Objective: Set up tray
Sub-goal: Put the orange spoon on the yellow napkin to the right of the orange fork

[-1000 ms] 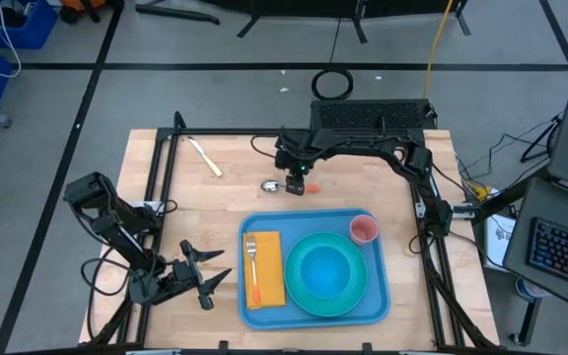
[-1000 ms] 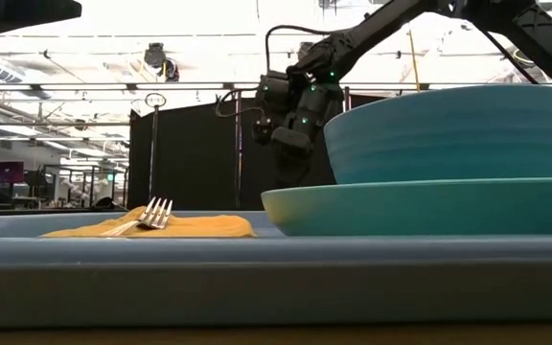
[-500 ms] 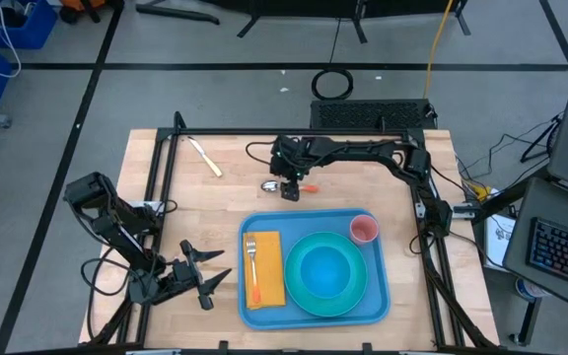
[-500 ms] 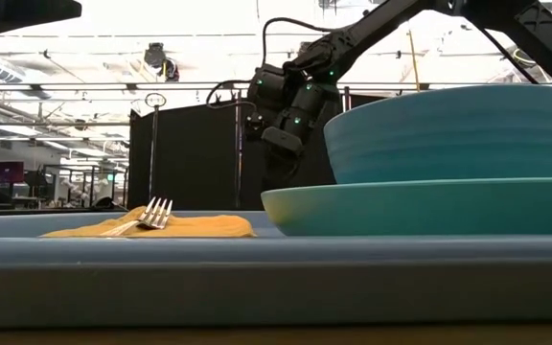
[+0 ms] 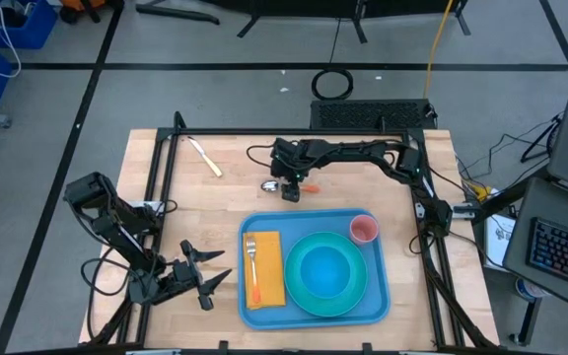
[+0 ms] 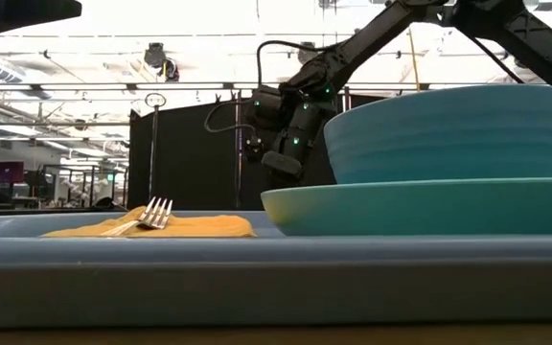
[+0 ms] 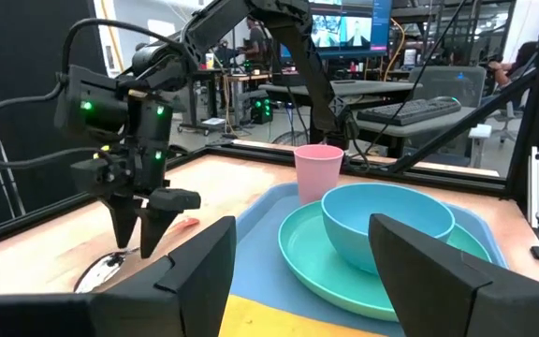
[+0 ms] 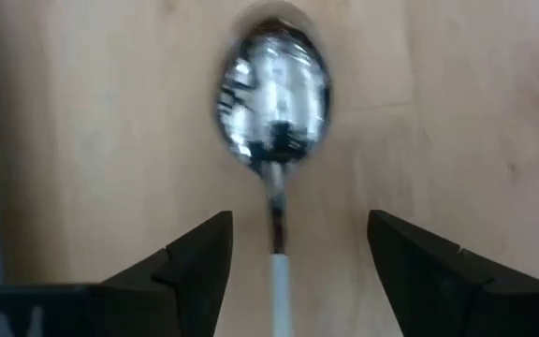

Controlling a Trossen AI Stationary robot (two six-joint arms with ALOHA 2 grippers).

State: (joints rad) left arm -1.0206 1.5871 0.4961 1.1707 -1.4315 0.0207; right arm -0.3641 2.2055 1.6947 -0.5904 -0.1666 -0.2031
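High view: I see the tray (image 5: 314,298) at lower centre of the worktop (image 5: 215,212), carrying a napkin (image 5: 264,271), fork (image 5: 251,258), plate (image 5: 355,294), bowl (image 5: 323,271) and pink cup (image 5: 363,229). The right end effector (image 5: 290,189) sits above a spoon (image 5: 270,185) at upper centre. The left end effector (image 5: 205,276), at lower left, has its fingers apart.

Right wrist view: fingers (image 8: 204,257) apart, either side of the spoon's handle.

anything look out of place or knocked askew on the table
Nothing spilled or damaged. A spoon and a knife lie on the bare table outside the tray; the right gripper is open over the spoon.
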